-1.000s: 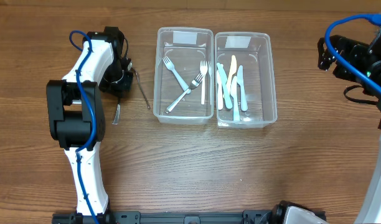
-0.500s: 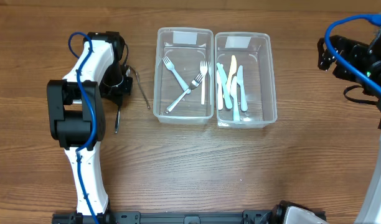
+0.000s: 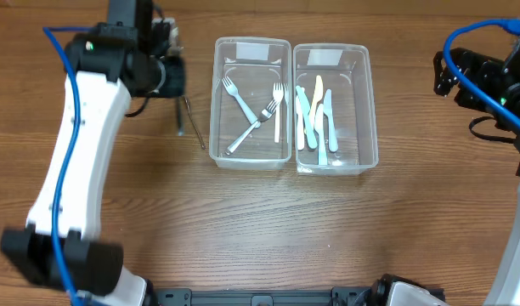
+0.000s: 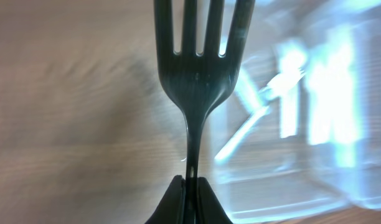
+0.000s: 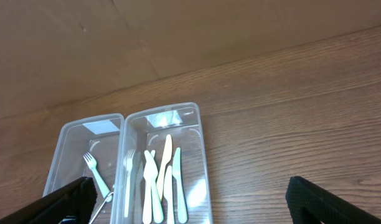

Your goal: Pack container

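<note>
Stretching from the table's (image 3: 268, 229) 7 o'clock corner up to 10 o'clock, the left arm bends over at the wrist, the left tool (image 4: 190, 188) pinching a dark fork (image 4: 198, 74) by its handle, near the 9 o'clock wall of the fork container (image 3: 214, 102). A thin dark utensil (image 3: 195, 126) lies on the bare table between them. The right arm sits folded at 3 o'clock, the right tool (image 5: 187, 193) spread wide, well apart from the knife container (image 3: 372, 110).
</note>
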